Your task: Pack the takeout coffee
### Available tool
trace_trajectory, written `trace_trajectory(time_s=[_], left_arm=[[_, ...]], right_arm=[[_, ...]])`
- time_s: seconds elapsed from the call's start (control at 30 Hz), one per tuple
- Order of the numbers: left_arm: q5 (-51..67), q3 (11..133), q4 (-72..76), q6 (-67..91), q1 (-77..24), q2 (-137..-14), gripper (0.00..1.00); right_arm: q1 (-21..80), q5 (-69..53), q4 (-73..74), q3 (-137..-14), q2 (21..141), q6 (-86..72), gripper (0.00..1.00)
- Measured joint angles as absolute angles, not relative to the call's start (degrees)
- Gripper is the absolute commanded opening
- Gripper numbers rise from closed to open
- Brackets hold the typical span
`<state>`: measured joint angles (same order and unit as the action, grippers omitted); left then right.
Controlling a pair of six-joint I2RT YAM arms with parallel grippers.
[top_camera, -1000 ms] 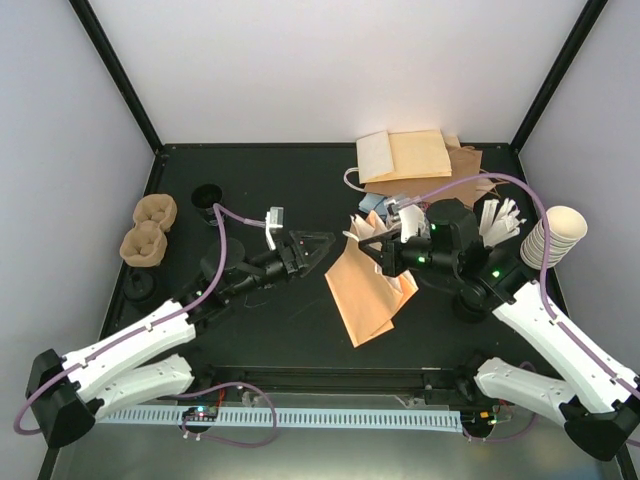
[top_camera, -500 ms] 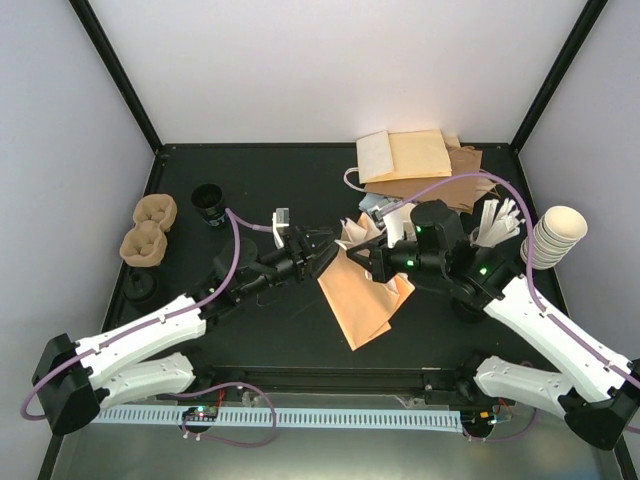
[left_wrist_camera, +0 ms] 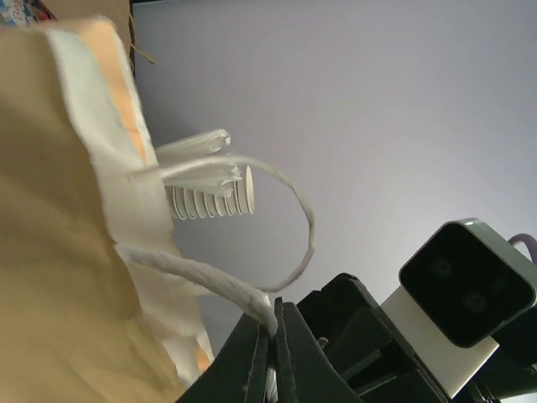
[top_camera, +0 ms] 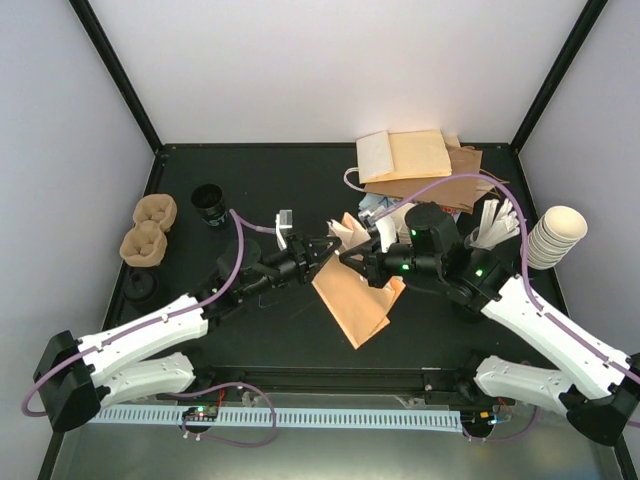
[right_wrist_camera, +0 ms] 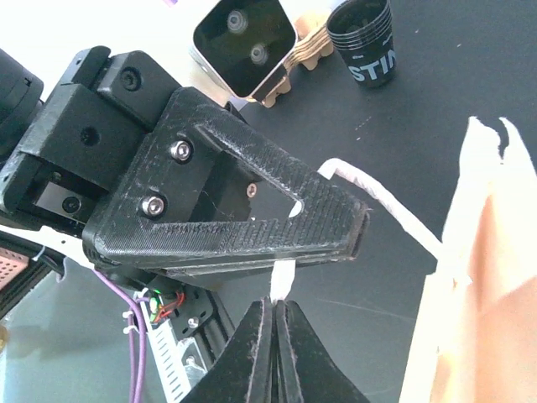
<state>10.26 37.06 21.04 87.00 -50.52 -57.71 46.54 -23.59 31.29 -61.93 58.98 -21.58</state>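
**Takeout coffee.** No cream cup with a black lid can be identified with confidence in any view. It is in neither gripper and not at the bag. A dark round item [top_camera: 139,285], well to the left of the left gripper at the tabletop [top_camera: 260,180] edge, may be it, but this cannot be confirmed. Finding: not yet packed.

**Brown paper bag** [top_camera: 355,295]. It hangs by its handles, with its mouth end directly under both grippers.

**Change noted.** A second ago the left gripper [top_camera: 322,245] stood short of the bag with its jaws wide apart. It has since advanced to the mouth and closed. Its wrist view shows the jaws pinched on a white twisted handle [left_wrist_camera: 243,294]. The right gripper [top_camera: 352,260] remains clamped on a white handle strip [right_wrist_camera: 283,281], almost tip to tip with the left. The bag has been drawn a little toward the left arm. Whether the two grippers hold one loop or opposite loops cannot be told.

**Assessment.** With both grippers on the handles, the step in hand appears to be opening the bag's mouth so the cup can go in. Pulling the grippers apart too hard could tear a paper handle.

**Surroundings.** A black lettered cup [top_camera: 208,205] and the pulp trays [top_camera: 148,228] stand well left of the left gripper. A stack of cream cups [top_camera: 553,237] stands right of the right gripper.
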Motion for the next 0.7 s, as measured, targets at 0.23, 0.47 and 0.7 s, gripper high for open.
trace_trajectory(time_s=[0.23, 0.47, 0.7], left_arm=[[9.15, 37.06, 18.5, 82.63, -50.61, -54.89, 0.02], [11.31, 37.08, 17.43, 77.87, -50.61, -52.51, 0.02], [15.94, 40.34, 14.26, 71.26, -50.61, -51.62, 0.02]], right_arm=[[46.63, -20.86, 33.61, -62.5, 56.77, -20.23, 0.31], [46.63, -14.55, 41.69, -70.94, 53.89, -19.51, 0.38], [46.63, -11.35, 51.68, -80.58, 56.42, -16.8, 0.33]])
